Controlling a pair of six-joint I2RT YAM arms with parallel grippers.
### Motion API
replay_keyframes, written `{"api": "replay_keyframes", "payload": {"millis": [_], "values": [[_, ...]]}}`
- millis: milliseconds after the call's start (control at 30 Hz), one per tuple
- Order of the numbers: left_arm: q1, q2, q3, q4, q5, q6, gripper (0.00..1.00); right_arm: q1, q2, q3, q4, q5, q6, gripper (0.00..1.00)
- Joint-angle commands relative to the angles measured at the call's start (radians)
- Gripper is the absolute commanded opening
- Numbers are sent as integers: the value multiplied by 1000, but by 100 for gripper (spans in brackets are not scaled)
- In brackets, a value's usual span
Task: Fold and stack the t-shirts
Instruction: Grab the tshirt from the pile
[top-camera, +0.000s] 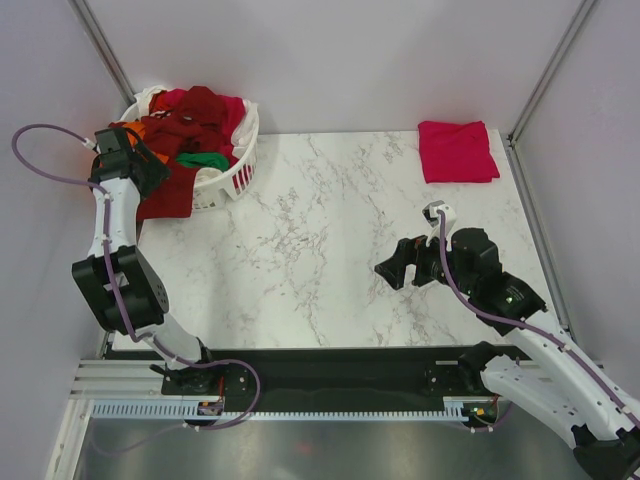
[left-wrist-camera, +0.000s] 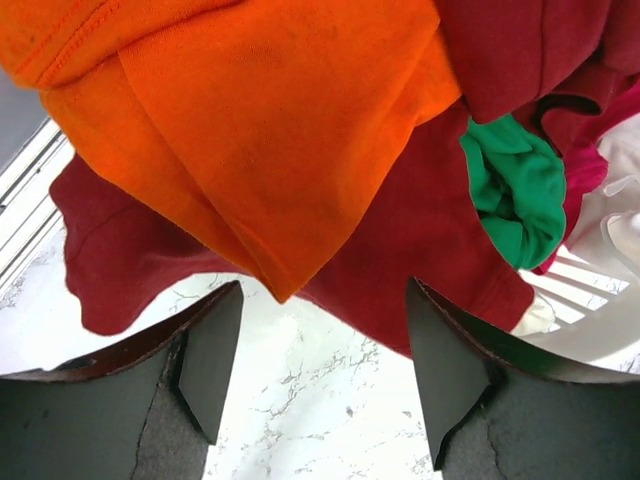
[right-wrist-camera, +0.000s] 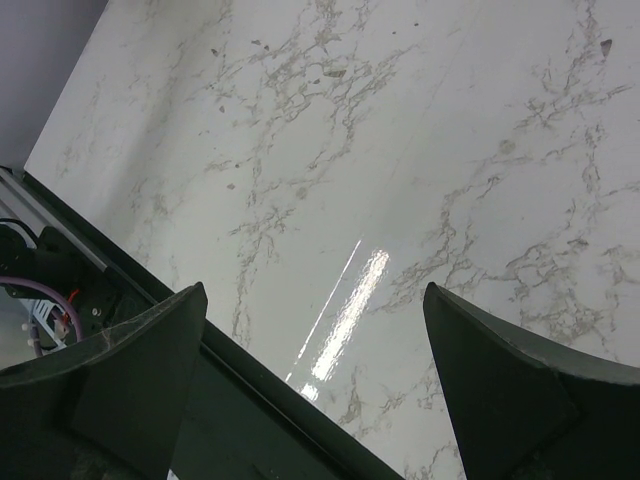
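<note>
A white slotted basket (top-camera: 238, 178) at the far left holds a heap of t-shirts. In the left wrist view a bright orange shirt (left-wrist-camera: 250, 120) hangs over a dark red shirt (left-wrist-camera: 400, 230), with a green shirt (left-wrist-camera: 515, 185) and the basket rim (left-wrist-camera: 600, 300) to the right. The dark red shirt (top-camera: 165, 195) drapes over the basket's front onto the table. My left gripper (left-wrist-camera: 325, 370) is open and empty just below the orange shirt's corner; in the top view it (top-camera: 150, 170) is at the basket's left. A folded magenta-pink shirt (top-camera: 457, 150) lies at the far right. My right gripper (top-camera: 395, 268) is open and empty over the table (right-wrist-camera: 315, 380).
The white marble table (top-camera: 320, 230) spans the middle. Its near edge has a black strip with the arm bases (top-camera: 330, 385). Grey walls and metal posts close in the left, right and back sides.
</note>
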Motion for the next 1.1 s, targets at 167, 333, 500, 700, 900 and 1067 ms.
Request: {"api": "replay_keyframes", "payload": {"millis": [167, 333, 500, 700, 900, 1067], "values": [[3, 39, 50, 60, -49, -30, 66, 4, 8, 3, 1, 30, -13, 98], [5, 48, 97, 61, -53, -28, 51, 4, 19, 2, 1, 28, -13, 98], [5, 39, 109, 61, -65, -22, 47, 4, 25, 2, 1, 33, -12, 98], [5, 47, 119, 61, -77, 0, 29, 4, 34, 0, 3, 36, -13, 98], [5, 63, 117, 61, -77, 7, 2, 4, 39, 2, 3, 44, -13, 98], [2, 30, 160, 61, -51, 6, 2, 4, 47, 2, 3, 48, -12, 98]]}}
